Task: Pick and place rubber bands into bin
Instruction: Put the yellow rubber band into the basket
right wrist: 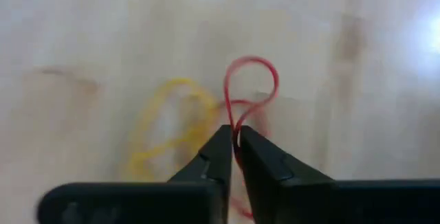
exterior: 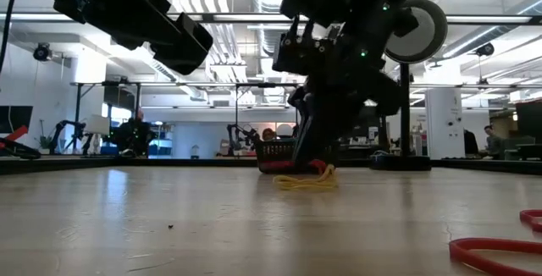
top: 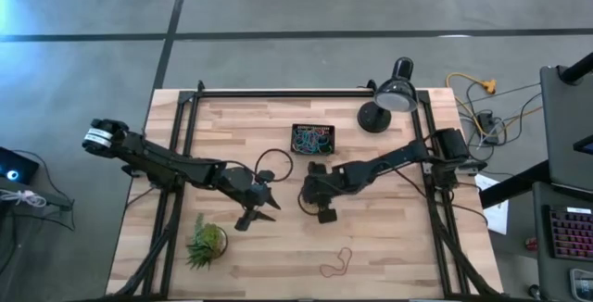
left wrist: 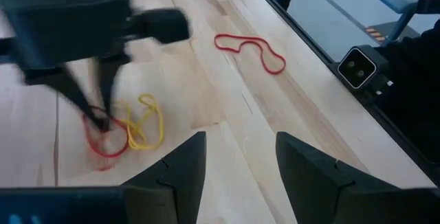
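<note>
Our left tool [top: 262, 205] hangs open above the counter [top: 398, 246]. Beside it, our right tool [right wrist: 234, 141] is pinched on a red rubber band [right wrist: 251, 90] lying against a yellow band [right wrist: 161, 131]; the bin [top: 314, 139] sits just behind them.

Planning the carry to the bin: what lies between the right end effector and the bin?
High view: only bare wood between the right end effector, shut on a red rubber band, and the bin. The yellow band lies beside the grasp.
</note>
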